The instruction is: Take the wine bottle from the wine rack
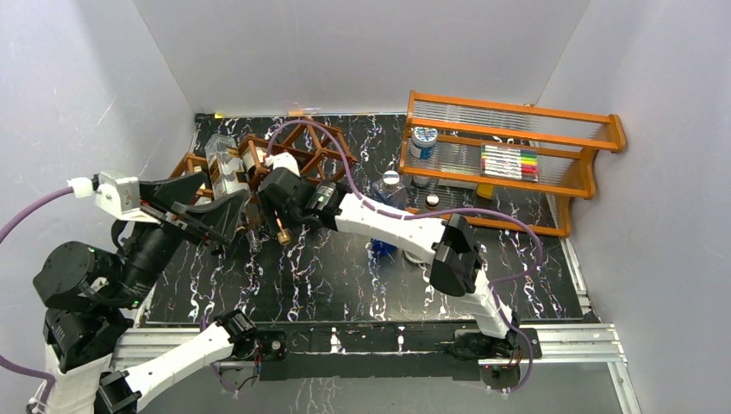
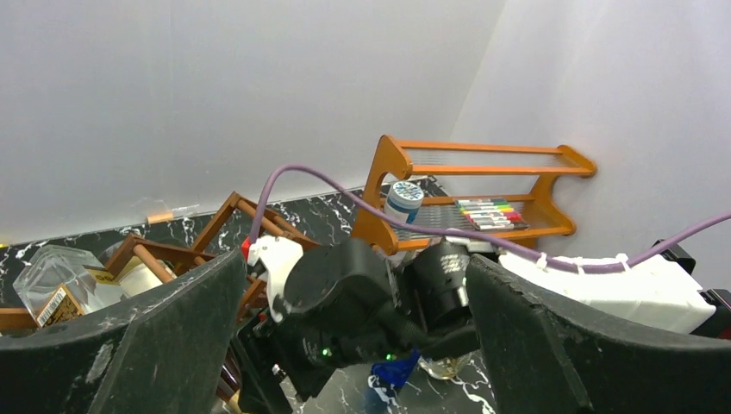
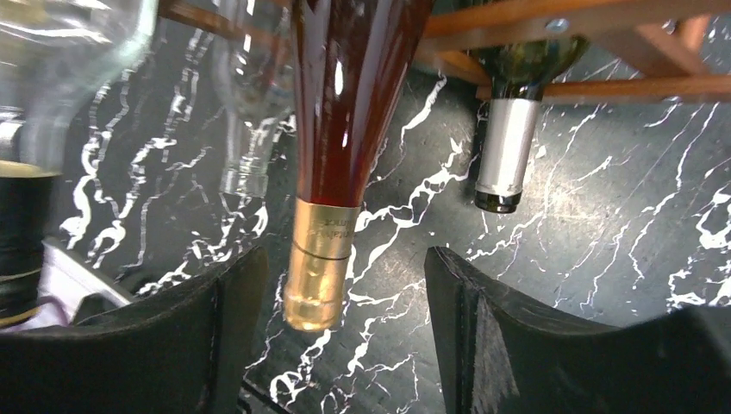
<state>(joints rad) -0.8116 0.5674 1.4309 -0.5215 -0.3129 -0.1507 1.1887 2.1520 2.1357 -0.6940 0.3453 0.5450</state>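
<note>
The dark reddish-brown wine rack (image 1: 302,147) stands at the back left and also shows in the left wrist view (image 2: 233,220). A red wine bottle (image 3: 345,112) with a gold foil cap (image 3: 319,267) sticks out of it, neck toward the front; the cap also shows in the top view (image 1: 282,235). My right gripper (image 3: 345,302) is open, with a finger on each side of the gold cap and not touching it. My left gripper (image 2: 353,336) is open wide and empty, just left of the bottle, and faces the right arm's wrist (image 2: 345,302).
A clear glass bottle (image 1: 226,168) and a dark bottle with silver foil (image 3: 507,155) also lie in the rack. An orange shelf unit (image 1: 517,142) with markers and small bottles stands at the back right. A blue object (image 1: 382,246) lies under the right arm.
</note>
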